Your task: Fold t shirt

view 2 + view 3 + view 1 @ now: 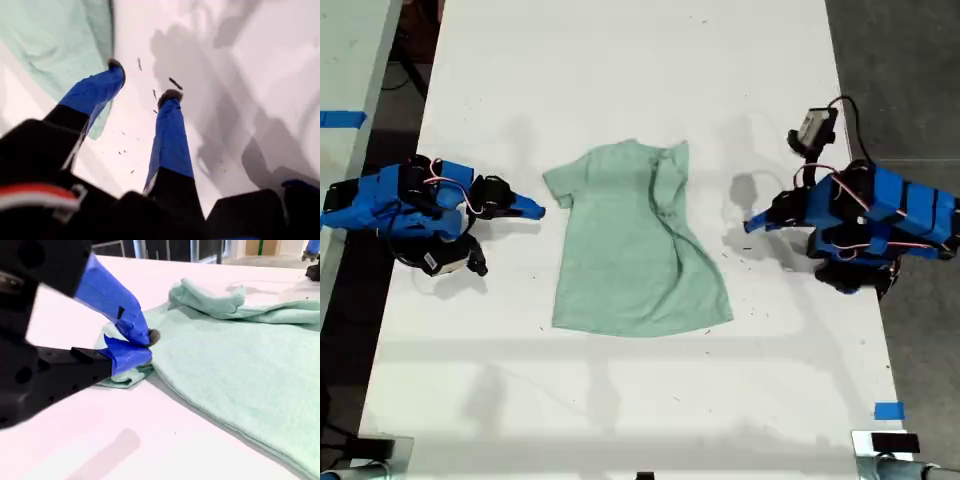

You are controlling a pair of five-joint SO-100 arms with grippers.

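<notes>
My second gripper [142, 345], on the exterior view's left, has its blue jaws pinched together on the sleeve edge of the t shirt [630, 255]. The mint-green shirt lies mid-table [620, 90], one side folded over the body. On the exterior view's right, my first gripper [145, 80] hovers, jaws apart, just beside the shirt's hem.

The t shirt [620, 250] is plain pale mint green (no pattern). The desk [620, 80] is white. My first gripper [142, 82] and my second gripper [137, 345] are blue with black parts.
</notes>
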